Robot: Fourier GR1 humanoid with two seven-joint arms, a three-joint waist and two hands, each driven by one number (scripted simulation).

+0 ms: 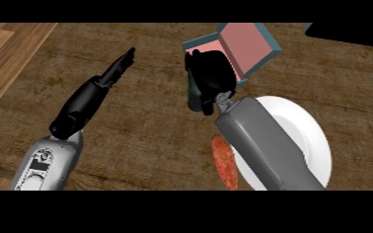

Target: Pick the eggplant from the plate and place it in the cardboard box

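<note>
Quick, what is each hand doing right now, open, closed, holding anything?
Left hand: open, fingers straight, holding nothing.
Right hand: fingers curled at the cardboard box; whether it holds something cannot be told.

1 plate [310, 133], 1 box [251, 44], 2 hands [87, 101]

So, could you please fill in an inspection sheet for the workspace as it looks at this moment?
Surface: brown wooden counter.
Job's things: white plate with no eggplant visible on it; box, teal outside and pink inside; eggplant not visible, possibly hidden by the hand.
Clutter: reddish elongated object left of the plate.
Hands: right hand curled at the box's left edge, contents hidden; left hand open, fingers straight, holding nothing.
Cables: nothing seen.
Surroundings: lighter wood strip at far left.
</note>
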